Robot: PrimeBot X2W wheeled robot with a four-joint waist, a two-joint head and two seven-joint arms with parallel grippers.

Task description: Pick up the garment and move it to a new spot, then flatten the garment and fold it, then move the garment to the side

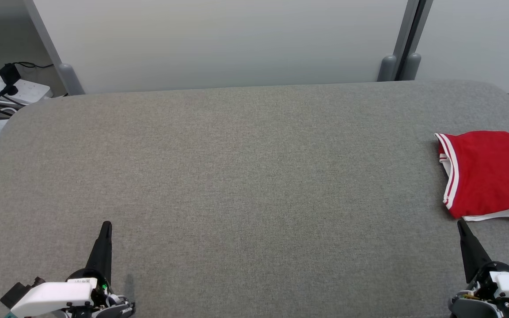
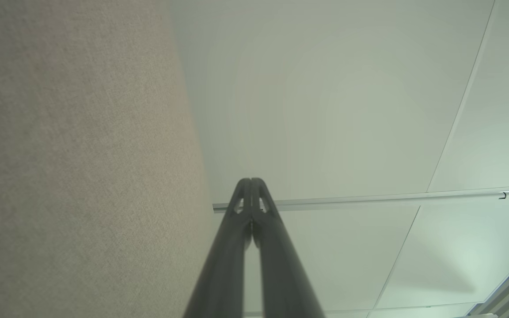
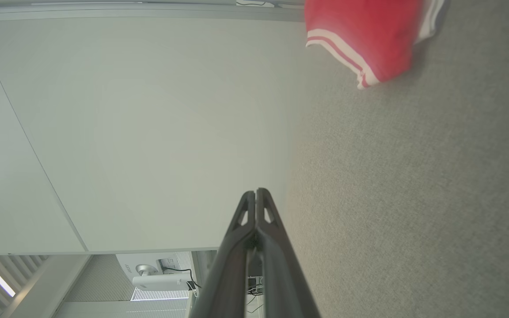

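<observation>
The garment (image 1: 488, 174) is red with white striped trim and lies folded at the right edge of the grey padded table (image 1: 245, 176), partly cut off by the head view's border. It also appears in the right wrist view as the garment (image 3: 365, 39) near the top. My right gripper (image 1: 461, 224) stands shut and empty just below the garment's near edge, not touching it. Its fingertips meet in the right wrist view, right gripper (image 3: 256, 192). My left gripper (image 1: 106, 225) is shut and empty at the lower left, far from the cloth. The left gripper (image 2: 251, 181) shows both fingers pressed together.
A white partition wall (image 1: 237, 39) stands behind the table's far edge. A power strip with black cables (image 1: 11, 88) lies on the floor at the far left. The table's rounded corners fall away at both far sides.
</observation>
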